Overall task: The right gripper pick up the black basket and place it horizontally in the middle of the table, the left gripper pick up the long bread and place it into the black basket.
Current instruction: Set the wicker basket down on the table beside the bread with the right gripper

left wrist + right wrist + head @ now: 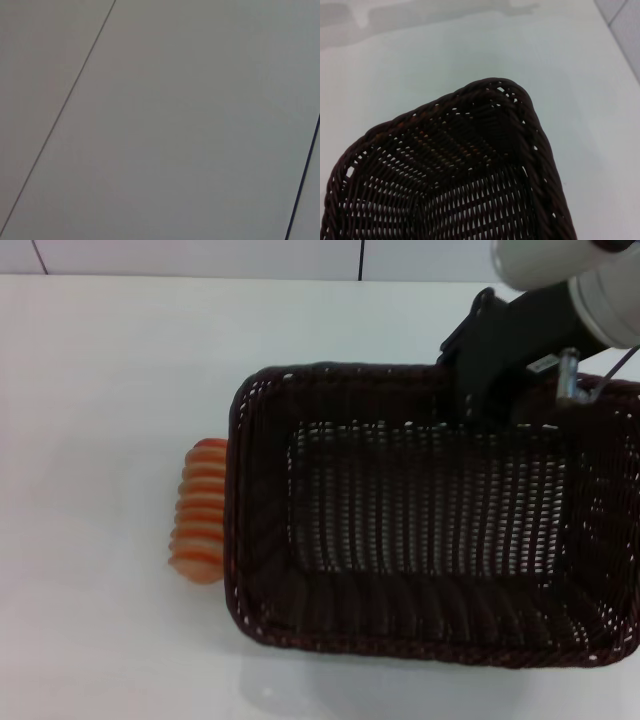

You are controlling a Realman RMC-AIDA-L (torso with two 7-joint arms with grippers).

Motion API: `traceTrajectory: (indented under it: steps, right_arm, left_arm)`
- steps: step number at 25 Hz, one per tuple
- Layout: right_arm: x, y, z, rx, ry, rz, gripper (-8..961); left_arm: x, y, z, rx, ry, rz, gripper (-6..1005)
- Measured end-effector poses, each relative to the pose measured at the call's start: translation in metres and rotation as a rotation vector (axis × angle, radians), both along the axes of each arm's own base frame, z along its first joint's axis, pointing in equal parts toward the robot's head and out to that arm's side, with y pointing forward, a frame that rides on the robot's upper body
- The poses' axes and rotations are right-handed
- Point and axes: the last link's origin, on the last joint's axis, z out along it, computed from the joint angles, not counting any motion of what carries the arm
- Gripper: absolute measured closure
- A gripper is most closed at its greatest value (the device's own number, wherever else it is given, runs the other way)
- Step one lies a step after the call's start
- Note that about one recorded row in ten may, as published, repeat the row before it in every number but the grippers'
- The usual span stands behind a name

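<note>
Nearest me, at six o'clock on the table, runs the near braided rim of the black basket. It lies broadside to me, long axis from nine to three, and fills the middle and right of the head view. Whether it rests flat or hangs a little off the surface I cannot tell.

At nine o'clock of the basket, just beside its short wall and partly hidden behind it, lies the long bread, ridged orange and cream, long axis running toward twelve. It may be touching the wicker; I cannot say.

Farther out, at about one o'clock, my right gripper comes down onto the far long rim. Its dark body covers the fingertips, so I cannot tell whether my claw pinches the rim or stands spread. My right wrist view looks down into one corner of the basket, with white table beyond.

My left gripper is out of sight, its wrist camera showing only plain pale panels.

I judge the step in hand is setting the basket down level. To do it well I should lower all four corners together, keep the short wall from nudging the bread, and let go only once the base sits flat.
</note>
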Motion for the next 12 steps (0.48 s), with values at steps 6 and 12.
traceTrajectory:
  steps: [6,12]
  right_arm:
    - [0.002,-0.004,-0.011,-0.033,-0.026,-0.006,799]
    - [0.012,-0.002,-0.017,-0.011,-0.067,-0.058,801]
  left_arm:
    - [-0.001,-0.001,0.0,0.005,-0.007,0.0,130]
    - [-0.001,-0.003,0.001,0.008,-0.009,-0.002,130]
